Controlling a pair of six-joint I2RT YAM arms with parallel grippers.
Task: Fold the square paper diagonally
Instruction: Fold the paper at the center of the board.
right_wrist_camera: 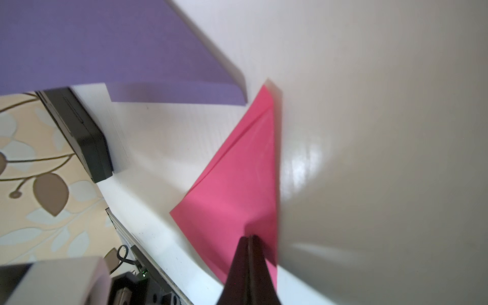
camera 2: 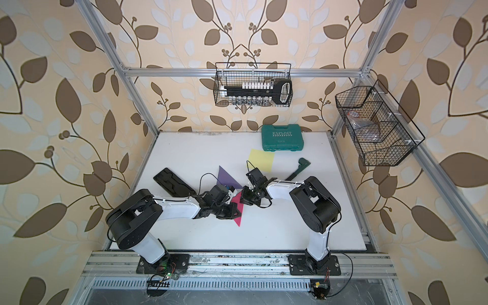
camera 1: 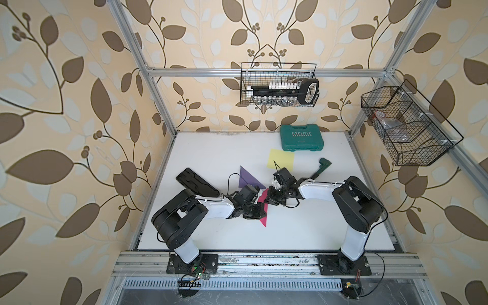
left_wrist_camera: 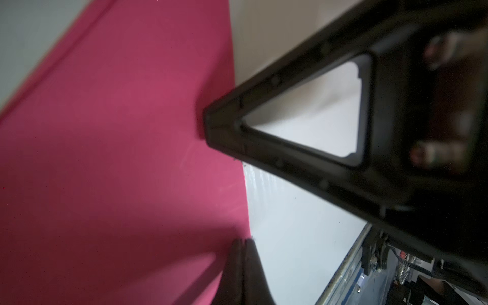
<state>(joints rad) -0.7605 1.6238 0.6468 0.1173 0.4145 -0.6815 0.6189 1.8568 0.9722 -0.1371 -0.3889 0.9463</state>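
Note:
A pink paper (camera 1: 264,220) (camera 2: 239,219), folded into a triangle, lies flat on the white table between my two arms. In the left wrist view my left gripper (left_wrist_camera: 244,240) is shut, its tips resting at the pink paper's (left_wrist_camera: 118,132) straight edge. My right gripper (right_wrist_camera: 249,236) is shut too, with its tips down on the pink paper (right_wrist_camera: 237,184). Its black finger frame also shows in the left wrist view, touching the same edge. In both top views the left gripper (camera 1: 260,211) and right gripper (camera 1: 268,200) nearly meet over the paper.
A folded purple triangle (camera 1: 247,179) lies just behind the pink one, and a flat yellow square (camera 1: 281,158) lies farther back. A black tray (camera 1: 196,182) sits left, a green tool (camera 1: 320,167) right, a green case (camera 1: 301,137) at the back. Wire baskets (camera 1: 280,84) hang on the frame.

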